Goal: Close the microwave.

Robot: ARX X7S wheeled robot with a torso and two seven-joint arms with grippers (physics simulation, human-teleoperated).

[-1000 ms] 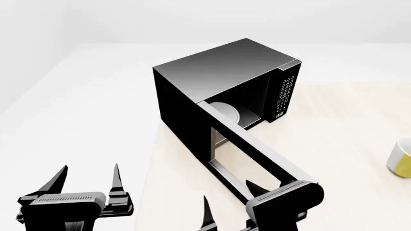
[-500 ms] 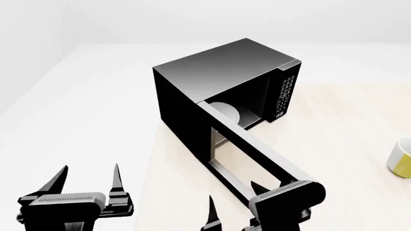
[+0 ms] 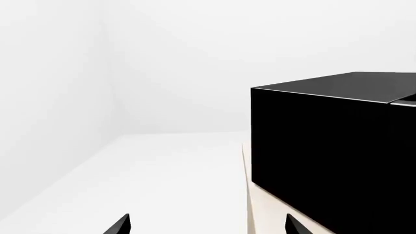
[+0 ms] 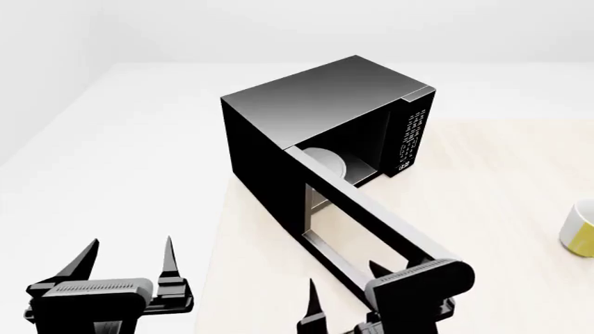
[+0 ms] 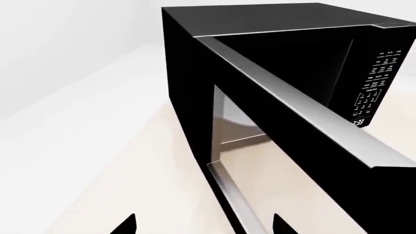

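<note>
The microwave (image 4: 316,97) is a large glossy black box at the back left of the pale wooden table (image 4: 501,181). Its windowed door (image 4: 371,216) stands swung wide open towards me. The white plate (image 4: 327,161) and the keypad strip (image 4: 411,136) show. My right gripper (image 4: 346,278) is open and empty at the door's free end. In the right wrist view the door (image 5: 305,141) fills the near side and its lower edge runs between the right gripper's (image 5: 204,224) fingertips. My left gripper (image 4: 130,243) is open and empty, left of the table. The left wrist view shows the microwave's side (image 3: 331,146).
A white and yellow mug (image 4: 580,229) stands at the table's right edge. The table's left edge (image 4: 221,229) runs just left of the microwave, with white floor beyond it. The left gripper (image 3: 206,224) hangs over that edge.
My right gripper has shifted slightly right and forward along the door's free end. The door, the microwave and the left gripper have not moved.
</note>
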